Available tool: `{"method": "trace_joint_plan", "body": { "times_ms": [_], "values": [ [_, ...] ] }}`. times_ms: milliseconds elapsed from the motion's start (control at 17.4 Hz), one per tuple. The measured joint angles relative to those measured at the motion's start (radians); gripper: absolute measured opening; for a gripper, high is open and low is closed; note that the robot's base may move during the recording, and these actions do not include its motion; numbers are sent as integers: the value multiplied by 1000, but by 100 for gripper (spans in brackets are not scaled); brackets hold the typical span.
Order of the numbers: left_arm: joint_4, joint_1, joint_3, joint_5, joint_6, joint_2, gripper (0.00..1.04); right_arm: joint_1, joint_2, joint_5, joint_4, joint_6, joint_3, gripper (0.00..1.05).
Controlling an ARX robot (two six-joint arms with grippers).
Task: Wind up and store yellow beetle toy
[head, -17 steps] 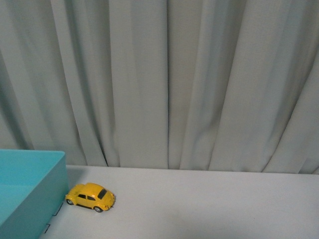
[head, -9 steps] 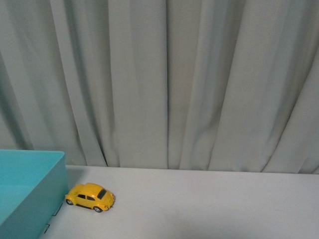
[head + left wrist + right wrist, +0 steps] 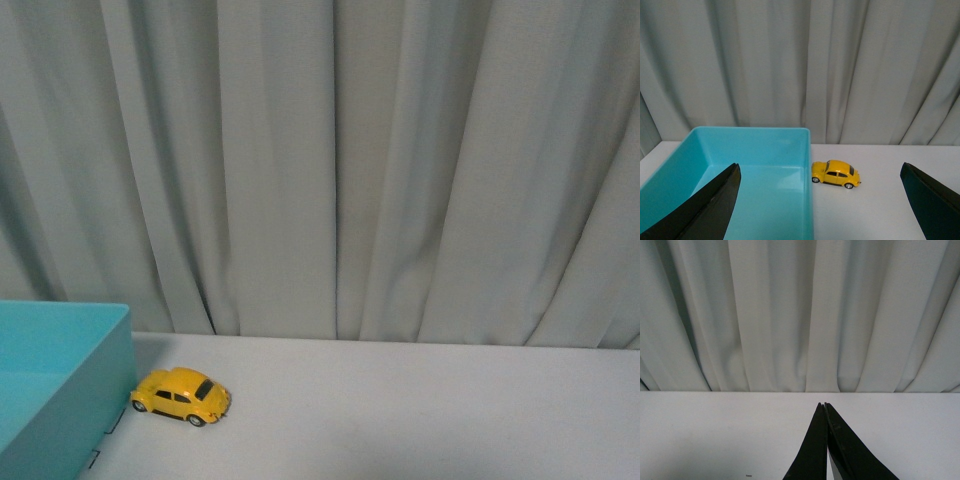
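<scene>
1. Left end effector is wide open. Its two black fingers sit far apart at the two sides of the left wrist view. The right end effector is closed, with its two black fingers pressed flat together over the bench. Neither arm shows in the front view.
2. A big pale grey curtain hangs in long folds behind everything. It fills most of each view and comes down to the back edge of the bench.
3. The white bench is flat and smooth and lies under the curtain.
4. A teal bin stands on the left part of the bench. It is open on top, with straight walls. In the front view only one corner of it shows.
5. The yellow beetle toy is much smaller than the bin. It stands on its wheels on the bench, outside the bin, on the bin's right side. One end of the toy is right up against the bin wall, but I cannot tell if they touch. The toy is well apart from both end effectors.
</scene>
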State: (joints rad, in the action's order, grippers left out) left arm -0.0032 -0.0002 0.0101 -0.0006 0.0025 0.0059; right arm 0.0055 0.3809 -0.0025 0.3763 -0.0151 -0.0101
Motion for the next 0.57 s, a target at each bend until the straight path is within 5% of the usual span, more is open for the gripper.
{"method": "trace_joint_plan", "body": {
  "times_ms": [575],
  "values": [
    [0,0,0,0,0,0,98,0,-190,0,-185,0,0,2]
  ]
}}
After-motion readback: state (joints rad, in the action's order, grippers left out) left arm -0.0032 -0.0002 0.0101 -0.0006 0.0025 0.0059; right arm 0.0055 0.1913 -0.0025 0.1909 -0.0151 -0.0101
